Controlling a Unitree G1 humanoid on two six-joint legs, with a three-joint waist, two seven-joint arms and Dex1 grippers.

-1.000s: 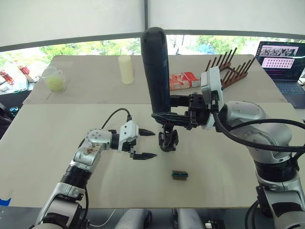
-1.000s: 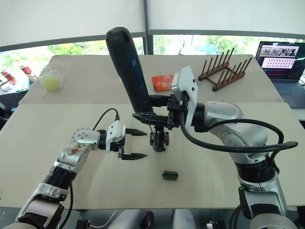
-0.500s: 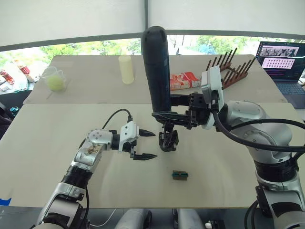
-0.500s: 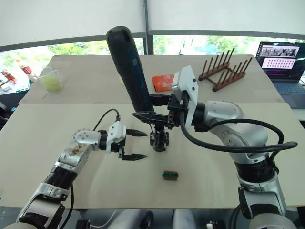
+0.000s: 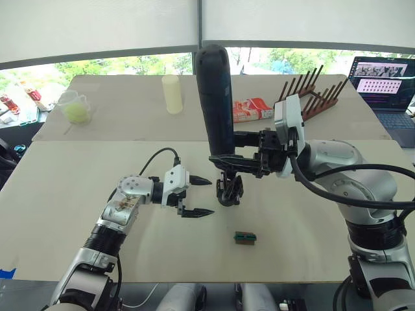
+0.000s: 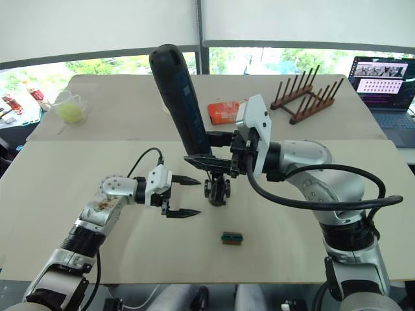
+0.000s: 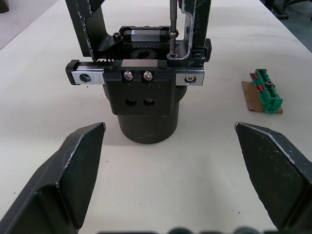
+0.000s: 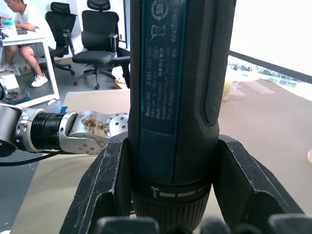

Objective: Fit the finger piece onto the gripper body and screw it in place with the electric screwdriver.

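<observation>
While the right gripper (image 8: 168, 214) is clamping its 2 jaws around the barrel of the electric screwdriver (image 5: 214, 97), the tool is standing nearly upright over the gripper body (image 5: 229, 190), which is sitting on the table (image 5: 78, 194) between the 2 arms. In the left wrist view, the thin bit (image 7: 172, 29) is coming down onto a screw at the top rail of the gripper body, just beside the finger piece (image 7: 196, 27) standing there, so the step in hand appears to be the screwing. The left gripper (image 5: 196, 196) is hovering just beside the body with its jaws spread wide, gripping nothing. A small green block (image 5: 244, 238) is lying apart, nearer the robot. Next, the bit probably needs to be kept square in the screw head while driving; steadying the body with the left gripper may help.
</observation>
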